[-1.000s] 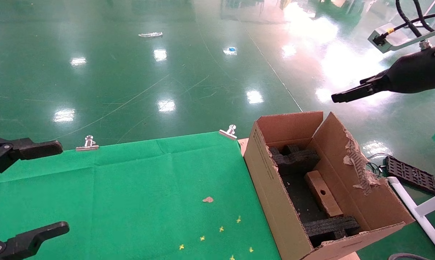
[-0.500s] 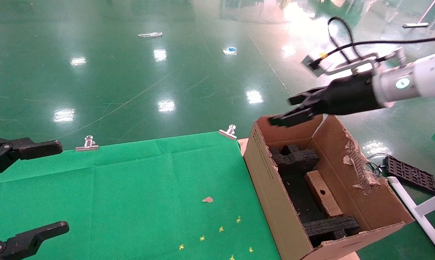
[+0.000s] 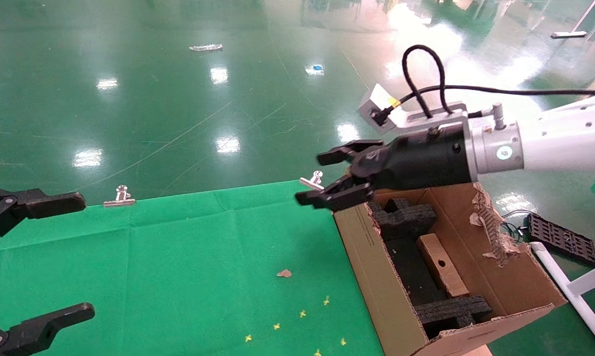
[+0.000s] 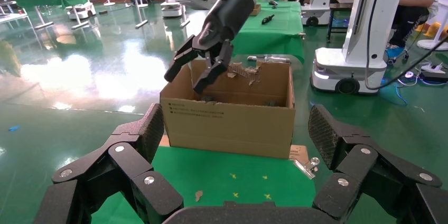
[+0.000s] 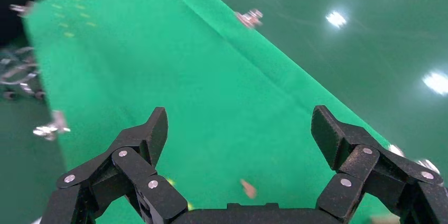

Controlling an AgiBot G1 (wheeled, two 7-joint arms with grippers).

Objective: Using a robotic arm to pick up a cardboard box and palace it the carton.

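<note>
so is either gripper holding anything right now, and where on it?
Nothing is held. The right gripper is open and empty above the carton's far left corner; the box lies inside it. The left gripper is open and parked.

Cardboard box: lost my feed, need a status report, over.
Right gripper open, empty, over the carton's near-table corner. Left gripper open, parked at table edge. Cardboard box lying inside carton between black foam inserts. Nothing in the way.
</note>
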